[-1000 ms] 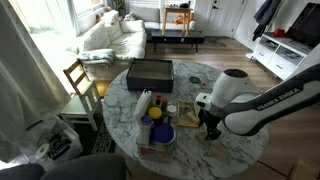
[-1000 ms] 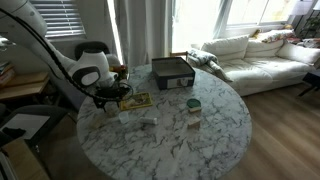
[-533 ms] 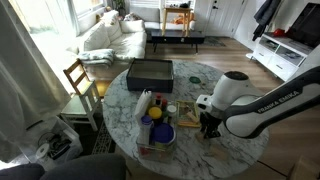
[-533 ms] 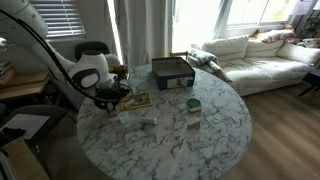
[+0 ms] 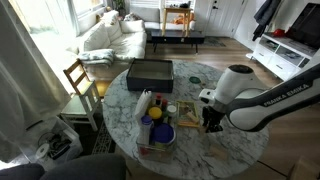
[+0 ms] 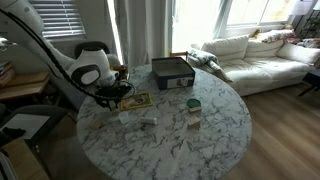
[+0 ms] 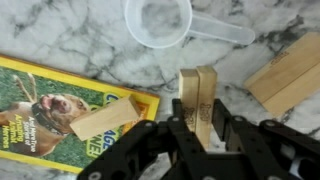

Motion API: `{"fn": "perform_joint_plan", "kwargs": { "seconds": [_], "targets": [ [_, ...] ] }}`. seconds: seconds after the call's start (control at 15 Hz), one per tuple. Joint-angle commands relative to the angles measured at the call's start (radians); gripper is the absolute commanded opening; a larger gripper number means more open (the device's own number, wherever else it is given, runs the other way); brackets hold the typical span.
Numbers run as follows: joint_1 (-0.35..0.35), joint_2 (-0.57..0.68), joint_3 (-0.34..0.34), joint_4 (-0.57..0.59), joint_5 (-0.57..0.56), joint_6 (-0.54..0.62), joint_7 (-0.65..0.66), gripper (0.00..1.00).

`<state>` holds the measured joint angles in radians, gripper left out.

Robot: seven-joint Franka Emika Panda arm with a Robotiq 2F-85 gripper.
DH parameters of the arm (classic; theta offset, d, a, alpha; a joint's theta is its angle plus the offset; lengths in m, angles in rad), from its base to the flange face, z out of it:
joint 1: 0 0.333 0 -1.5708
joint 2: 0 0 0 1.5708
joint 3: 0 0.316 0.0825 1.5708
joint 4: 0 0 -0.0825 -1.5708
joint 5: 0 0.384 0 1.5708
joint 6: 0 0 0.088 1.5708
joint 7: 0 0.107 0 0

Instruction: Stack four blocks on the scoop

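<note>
My gripper (image 7: 199,128) pinches two level blocks, face to face, at 6 o'clock from the scoop (image 7: 158,22); they look light, hard and smooth, so I grip their middle.

Marble top (image 7: 80,30). Clear scoop (image 7: 158,22) at upper edge, open side up, handle running right. Just below it, two blocks (image 7: 197,92) lie level, face to face, clamped between the black fingers (image 7: 222,128) of the gripper (image 7: 199,124), which comes in from the bottom. Left: yellow magazine (image 7: 40,105), dog photo on cover; third block (image 7: 105,118) lies across its right corner. Right: pale wood piece (image 7: 288,75), tilted, seam along it; one piece or two, cannot tell.
</note>
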<state>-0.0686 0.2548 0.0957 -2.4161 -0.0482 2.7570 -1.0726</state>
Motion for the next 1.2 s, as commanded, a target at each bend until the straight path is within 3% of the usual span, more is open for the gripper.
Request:
{"fn": "perform_joint_plan", "kwargs": {
  "seconds": [0.0,0.13,0.33,0.73,0.8,1.0,1.07,1.13],
  "targets": [
    [-0.056,-0.151,0.045,-0.051,0.128,-0.09,-0.056,0.08],
    [-0.04,-0.217,0.022,-0.046,0.175,-0.162,-0.047,0.08],
    [-0.012,-0.267,-0.037,-0.019,0.141,-0.284,0.077,0.08],
    [-0.02,-0.216,-0.112,-0.025,0.121,-0.219,0.171,0.08],
    [-0.011,-0.237,-0.108,-0.007,0.138,-0.263,0.115,0.33],
    [-0.017,-0.213,-0.116,-0.008,0.138,-0.243,0.144,0.33],
    [-0.016,-0.21,-0.116,-0.008,0.138,-0.241,0.148,0.08],
    [-0.017,-0.191,-0.121,-0.001,0.102,-0.235,0.188,0.08]
  ]
}}
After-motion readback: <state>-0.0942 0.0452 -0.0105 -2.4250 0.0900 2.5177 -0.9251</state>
